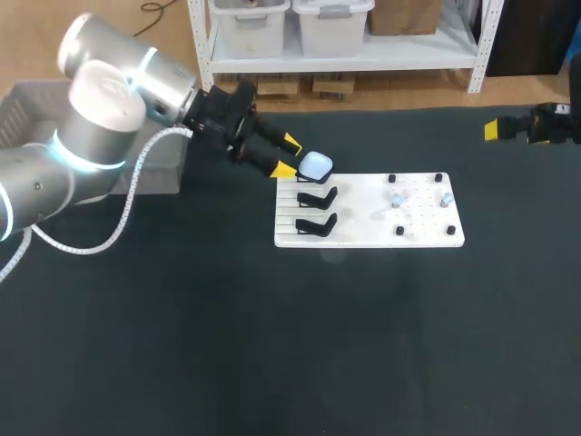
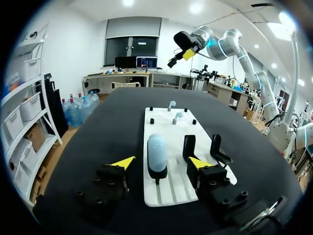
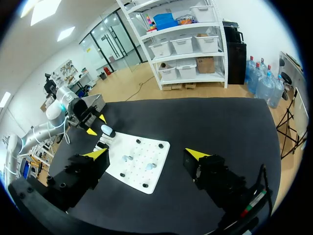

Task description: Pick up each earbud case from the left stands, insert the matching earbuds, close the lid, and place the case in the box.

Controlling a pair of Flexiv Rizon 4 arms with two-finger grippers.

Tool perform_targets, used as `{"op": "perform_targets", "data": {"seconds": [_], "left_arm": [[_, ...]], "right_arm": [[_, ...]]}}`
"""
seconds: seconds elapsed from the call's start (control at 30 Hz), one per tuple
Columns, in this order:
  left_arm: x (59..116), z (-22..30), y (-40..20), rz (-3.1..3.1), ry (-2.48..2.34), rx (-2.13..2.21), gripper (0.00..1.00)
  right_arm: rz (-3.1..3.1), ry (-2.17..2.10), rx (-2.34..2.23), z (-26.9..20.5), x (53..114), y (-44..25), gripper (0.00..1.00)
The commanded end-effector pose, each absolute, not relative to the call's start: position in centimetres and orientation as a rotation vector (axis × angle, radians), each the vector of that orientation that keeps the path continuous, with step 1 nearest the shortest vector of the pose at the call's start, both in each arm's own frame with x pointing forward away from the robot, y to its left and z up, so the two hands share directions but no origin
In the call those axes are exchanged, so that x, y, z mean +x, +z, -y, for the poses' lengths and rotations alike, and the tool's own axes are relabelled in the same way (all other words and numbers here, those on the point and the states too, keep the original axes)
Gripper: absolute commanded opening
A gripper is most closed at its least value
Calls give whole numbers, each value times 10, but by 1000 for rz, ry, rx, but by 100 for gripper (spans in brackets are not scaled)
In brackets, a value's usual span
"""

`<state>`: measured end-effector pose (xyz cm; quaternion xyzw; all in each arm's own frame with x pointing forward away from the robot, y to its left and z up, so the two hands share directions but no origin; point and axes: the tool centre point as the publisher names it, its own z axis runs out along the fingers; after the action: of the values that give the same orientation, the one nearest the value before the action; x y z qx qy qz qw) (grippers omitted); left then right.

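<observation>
Earbud case [image 2: 157,152] first: you have the pale blue earbud case standing upright in a black stand [image 2: 157,174], just ahead of your left pincer [image 2: 161,163]. That pincer is partly open, one yellow tip to each side of the case, and neither finger touches it. From above, the tips sit just beside the case at the far end of the stand row.

Two more black stands [image 2: 201,149] are next in that row, both with nothing in them. All three stand on the slotted end of a white board [image 1: 363,232] lying flat on the dark counter [image 1: 272,345]. On the board's other end you can see two small pale earbuds [image 1: 397,198] set well apart from each other, with short black pegs [image 1: 391,179] around them.

Behind your left arm a grey box [image 1: 23,109] sits at the counter's edge; you cannot tell what is inside it.

Your right pincer [image 3: 146,153] hangs high over the counter's other side, well apart from the board, its fingers spread with nothing between them.
</observation>
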<state>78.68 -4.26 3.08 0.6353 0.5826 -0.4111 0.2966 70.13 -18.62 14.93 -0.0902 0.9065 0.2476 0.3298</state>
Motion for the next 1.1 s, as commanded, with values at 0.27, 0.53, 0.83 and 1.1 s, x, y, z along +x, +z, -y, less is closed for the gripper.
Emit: {"op": "perform_targets", "data": {"seconds": [0.27, 0.53, 0.83, 1.1], "left_arm": [[785, 54, 17, -1557, -1066, 1689, 55], [786, 62, 16, -1555, -1028, 1684, 48], [787, 67, 10, -1564, -970, 1686, 49], [790, 68, 11, -1570, -964, 1670, 50]], "right_arm": [[-2372, 646, -236, 186, 701, 150, 100], [-2372, 646, -236, 186, 701, 150, 100], [-2372, 646, -236, 186, 701, 150, 100], [-2372, 646, -236, 186, 701, 150, 100]]}}
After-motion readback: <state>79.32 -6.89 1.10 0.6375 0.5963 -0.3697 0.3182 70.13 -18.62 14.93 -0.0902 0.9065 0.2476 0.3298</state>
